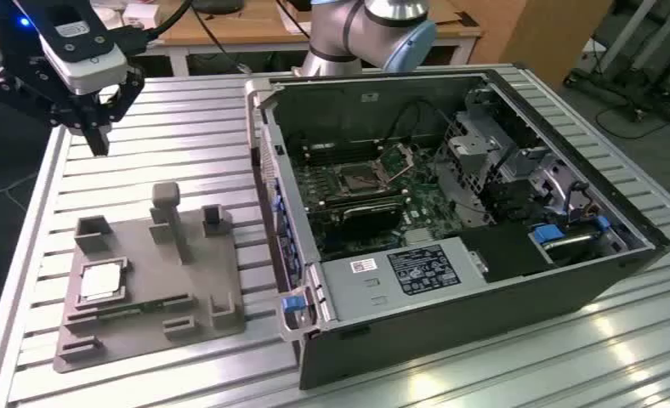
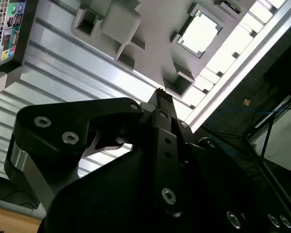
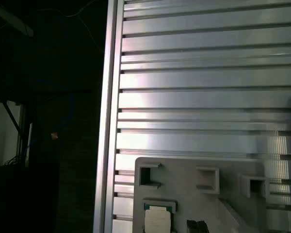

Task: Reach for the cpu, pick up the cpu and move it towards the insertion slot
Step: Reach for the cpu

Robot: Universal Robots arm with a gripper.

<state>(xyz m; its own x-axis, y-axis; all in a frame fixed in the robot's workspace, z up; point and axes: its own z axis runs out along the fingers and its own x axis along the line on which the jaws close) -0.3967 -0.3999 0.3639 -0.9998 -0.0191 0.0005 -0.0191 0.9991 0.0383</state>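
Spreading around everything was a dim workshop: a dark floor (image 1: 1, 195) at the exterior view's left, a wooden desk (image 1: 256, 30) along the back with cables trailing over it, and black stands and cords at the exterior view's far right. The table (image 1: 176, 161) was the broadest surface, built of long ribbed aluminium slats that caught pale glare, with dark grooves running between them.

On its half toward the exterior view's right lay the open computer case (image 1: 449, 280), side panel off, its green board, drive cage and wiring exposed. The robot arm (image 1: 369, 34) rose behind the case, by the desk. Toward the exterior view's left, just beside the case, sat a grey moulded fixture (image 1: 154, 280) with raised posts and small pockets.

The gripper (image 1: 97, 140) hung above bare slats near the table's far corner, well apart from the fixture, its fingers clenched together to a point and grasping nothing.

The insertion slot (image 1: 361, 178) showed on the board inside the case, a silver frame around a dark centre, its bracket hinged up beside it. The cpu (image 1: 100, 281) lay flat in a square pocket of the fixture, silvery top upward, untouched; in the second wrist view it appeared beyond the closed fingertips (image 2: 161, 94).
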